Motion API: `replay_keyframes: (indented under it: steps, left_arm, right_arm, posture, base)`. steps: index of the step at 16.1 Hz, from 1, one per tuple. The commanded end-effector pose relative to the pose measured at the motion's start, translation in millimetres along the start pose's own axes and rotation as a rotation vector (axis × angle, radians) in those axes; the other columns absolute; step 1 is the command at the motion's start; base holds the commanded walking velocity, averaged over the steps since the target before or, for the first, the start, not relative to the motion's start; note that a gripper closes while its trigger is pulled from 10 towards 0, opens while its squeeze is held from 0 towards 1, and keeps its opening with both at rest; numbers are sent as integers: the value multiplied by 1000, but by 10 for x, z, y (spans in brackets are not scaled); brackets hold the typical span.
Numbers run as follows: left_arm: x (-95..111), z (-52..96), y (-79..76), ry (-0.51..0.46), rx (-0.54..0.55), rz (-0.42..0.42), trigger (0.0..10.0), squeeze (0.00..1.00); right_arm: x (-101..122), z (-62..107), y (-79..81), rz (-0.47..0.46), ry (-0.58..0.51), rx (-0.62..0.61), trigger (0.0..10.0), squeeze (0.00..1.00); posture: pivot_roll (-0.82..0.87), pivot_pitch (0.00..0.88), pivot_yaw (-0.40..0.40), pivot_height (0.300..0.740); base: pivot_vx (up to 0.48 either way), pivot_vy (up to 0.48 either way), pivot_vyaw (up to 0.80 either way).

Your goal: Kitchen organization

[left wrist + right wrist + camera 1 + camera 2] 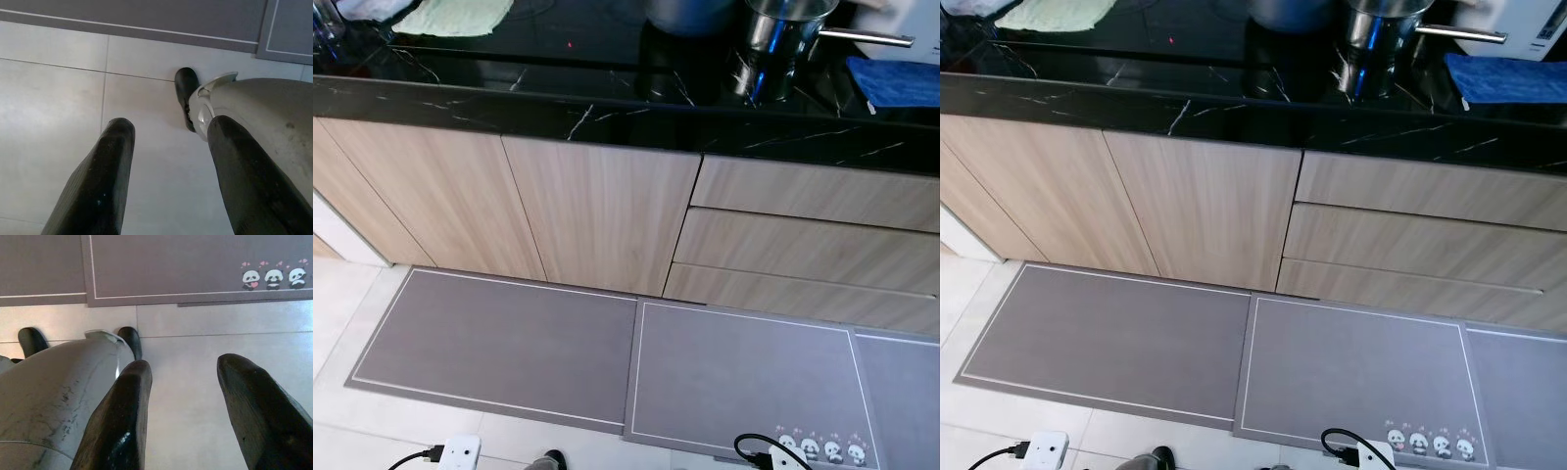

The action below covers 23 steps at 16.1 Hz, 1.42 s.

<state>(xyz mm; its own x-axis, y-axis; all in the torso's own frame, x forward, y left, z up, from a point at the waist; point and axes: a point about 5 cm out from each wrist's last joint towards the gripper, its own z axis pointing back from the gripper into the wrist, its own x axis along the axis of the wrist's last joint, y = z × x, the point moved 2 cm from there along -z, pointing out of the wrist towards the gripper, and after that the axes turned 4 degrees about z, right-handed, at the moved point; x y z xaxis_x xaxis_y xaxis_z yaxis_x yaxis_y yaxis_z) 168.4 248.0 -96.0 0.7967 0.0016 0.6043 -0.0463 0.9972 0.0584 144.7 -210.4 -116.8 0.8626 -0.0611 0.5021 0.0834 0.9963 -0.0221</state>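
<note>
Left gripper (166,147) hangs idle, fingers apart, empty – pale floor tile (54,112) below, robot's own leg (264,112) beside it. Right gripper (183,382) likewise spread, empty, above tile near grey mat with pandas (271,276). Ahead: wood cabinet doors (597,211) and drawers (813,240) closed under black marble counter (607,113). On counter – steel pot (783,39), blue cloth (901,83), light green cloth (455,17).
</note>
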Motion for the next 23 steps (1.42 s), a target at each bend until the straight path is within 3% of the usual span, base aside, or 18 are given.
replay_keyframes:
  steps: [1,9,13,23]
  left_arm:
    - [-157,36,6,53,2,4,10000,0]
    - [-152,34,5,53,0,7,10000,0]
    - [-137,30,5,52,-3,-2,10000,0]
    - [-146,30,1,56,-3,7,10000,0]
  right_arm:
    - [-42,8,3,-11,7,-5,10000,0]
    - [-34,4,12,-23,5,-9,10000,0]
    - [-36,-3,41,6,24,-2,10000,0]
    - [11,-10,34,31,7,-23,10000,0]
  posture:
    - [38,185,-9,740]
    - [42,195,-12,740]
    - [47,196,-10,740]
    - [58,202,-16,740]
  base:
    - [0,-266,0]
    - [0,-387,0]
    - [0,-389,-764]
    - [0,-385,0]
